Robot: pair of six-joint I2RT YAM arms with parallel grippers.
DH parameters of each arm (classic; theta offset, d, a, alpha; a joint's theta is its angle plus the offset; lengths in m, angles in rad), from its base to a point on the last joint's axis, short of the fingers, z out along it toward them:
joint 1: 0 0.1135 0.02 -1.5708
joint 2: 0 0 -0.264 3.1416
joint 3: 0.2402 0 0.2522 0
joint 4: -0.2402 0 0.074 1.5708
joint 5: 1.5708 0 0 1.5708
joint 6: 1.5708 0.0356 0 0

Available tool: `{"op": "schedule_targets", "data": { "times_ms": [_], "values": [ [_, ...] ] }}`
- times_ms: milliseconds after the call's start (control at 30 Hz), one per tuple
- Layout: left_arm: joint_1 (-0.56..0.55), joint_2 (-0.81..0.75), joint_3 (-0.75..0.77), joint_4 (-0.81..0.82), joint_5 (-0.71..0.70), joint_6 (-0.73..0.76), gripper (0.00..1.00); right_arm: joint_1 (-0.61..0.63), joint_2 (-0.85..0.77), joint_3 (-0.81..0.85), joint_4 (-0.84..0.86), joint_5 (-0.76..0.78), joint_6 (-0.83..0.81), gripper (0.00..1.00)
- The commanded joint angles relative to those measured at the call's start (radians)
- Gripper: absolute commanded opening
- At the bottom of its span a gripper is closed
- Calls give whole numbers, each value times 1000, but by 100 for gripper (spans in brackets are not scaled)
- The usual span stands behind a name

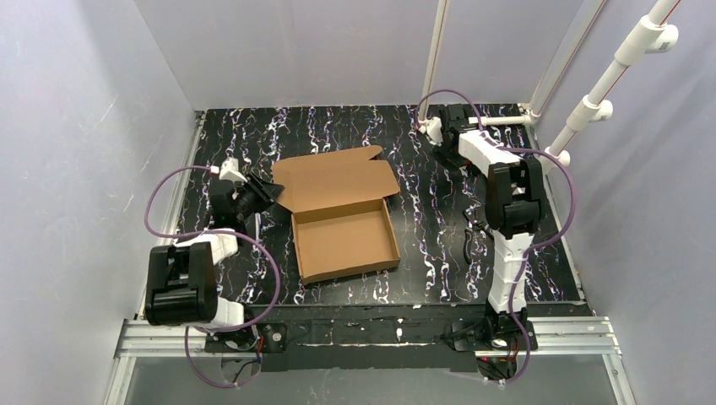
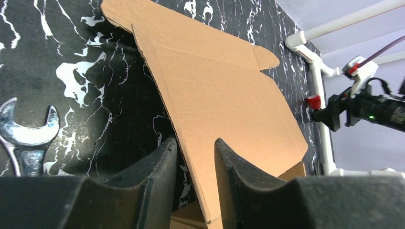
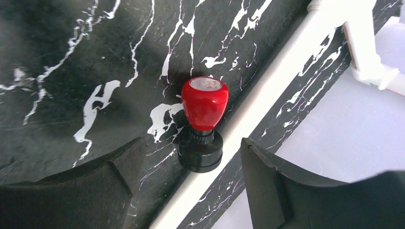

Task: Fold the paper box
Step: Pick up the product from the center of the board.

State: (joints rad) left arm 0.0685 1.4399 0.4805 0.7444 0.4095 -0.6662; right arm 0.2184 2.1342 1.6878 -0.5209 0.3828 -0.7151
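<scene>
The paper box point(image 1: 346, 224) sits mid-frame in the top view, tray formed, lid open toward the upper left. The left gripper point(image 2: 195, 145) straddles the lid's edge, 2 fingers parted, unclamped; the lid could flop back. Upper right, the right gripper point(image 3: 192, 140) gapes around a red stamp point(image 3: 204, 102), risking toppling it.

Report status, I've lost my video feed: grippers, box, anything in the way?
Left gripper open, straddling the lid edge. Right gripper open above a red stamp. Paper box: tray formed, lid not closed. Wrench lies near left gripper.
</scene>
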Motion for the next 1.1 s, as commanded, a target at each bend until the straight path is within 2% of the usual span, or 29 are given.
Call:
{"op": "schedule_targets", "data": {
  "times_ms": [0, 133, 267, 433, 600, 667, 733, 867, 1067],
  "values": [
    [54, -98, 61, -154, 69, -8, 34, -26, 40, 61, -2, 34, -14, 80],
    [102, -156, 97, -280, 149, -12, 42, -31, 70, 75, -9, 29, -18, 80],
    [144, -217, 153, -472, 225, 52, 51, -33, 87, 84, -17, 17, -20, 79],
    [148, -292, 186, -641, 251, 131, 62, -35, 106, 98, -40, 5, -10, 70],
    [149, -359, 195, -769, 233, 188, 73, -48, 110, 91, -56, -12, 8, 69],
    [149, -392, 189, -787, 224, 183, 82, -54, 115, 90, -65, -19, 13, 65],
    [149, -418, 186, -817, 178, 162, 97, -56, 123, 90, -74, -24, 18, 59],
    [149, -441, 185, -862, 178, 167, 98, -60, 128, 85, -87, -49, 25, 51],
    [149, -478, 174, -889, 245, 202, 98, -60, 106, 68, -87, -86, 30, 31]
  ]
}}
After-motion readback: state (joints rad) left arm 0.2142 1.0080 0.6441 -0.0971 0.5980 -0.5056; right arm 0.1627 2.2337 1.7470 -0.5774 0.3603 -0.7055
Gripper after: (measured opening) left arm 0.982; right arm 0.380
